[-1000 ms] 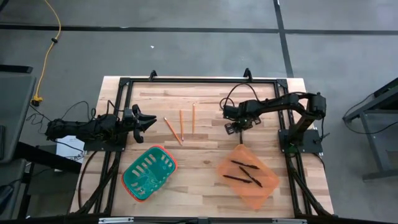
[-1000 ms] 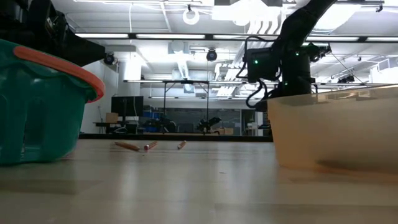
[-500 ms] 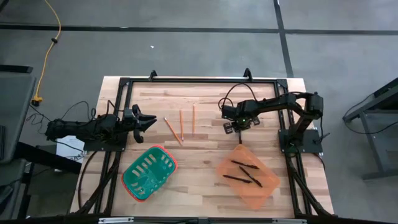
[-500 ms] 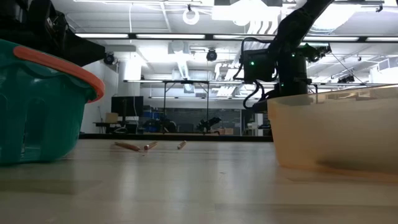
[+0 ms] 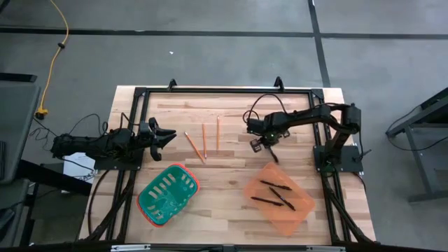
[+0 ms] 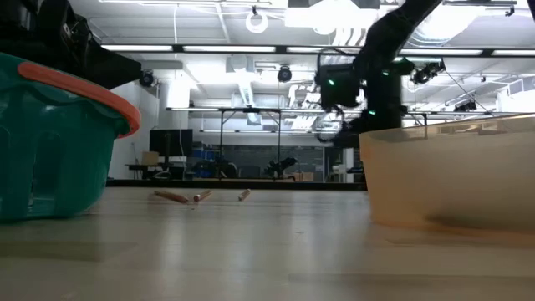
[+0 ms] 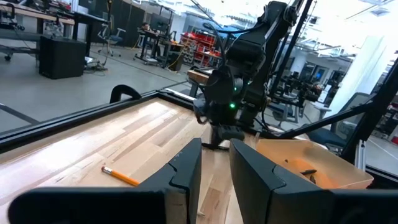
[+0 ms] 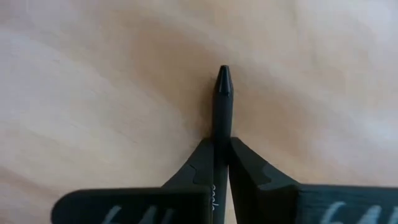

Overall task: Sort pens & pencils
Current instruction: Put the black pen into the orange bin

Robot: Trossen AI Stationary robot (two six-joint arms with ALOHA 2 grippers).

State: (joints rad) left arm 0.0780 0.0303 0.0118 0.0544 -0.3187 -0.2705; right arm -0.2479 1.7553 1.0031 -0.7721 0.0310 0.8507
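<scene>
My right gripper [image 5: 269, 145] hangs over the table's middle right, fingers pointing down, shut on a black pen [image 8: 223, 106]. Three more pens [image 5: 275, 194] lie in the orange tray [image 5: 302, 208] at the near right. Three orange-yellow pencils [image 5: 204, 142] lie flat on the wood left of centre; the low view shows them too [image 6: 197, 196]. My left gripper [image 5: 166, 135] waits open at the table's left edge, level, fingers toward the pencils. My right gripper pinches the pen's barrel [image 8: 222, 140] between its two fingers, coming from above. The fingers lie on either side of the pen. Its pointed end [image 8: 224, 74] sticks out past them over the wood. Whether the pen rests on the table or is lifted clear, I cannot tell.
A green basket with an orange rim [image 5: 166, 194] stands at the near left, large in the low view [image 6: 50, 138]. The tray's wall [image 6: 451, 176] hides the right gripper's fingers in the low view. Bare wood lies between basket and tray.
My right gripper has shifted a little toward the table's left edge, away from the spot above the tray's far corner. The pencils, tray and basket have stayed where they were.
</scene>
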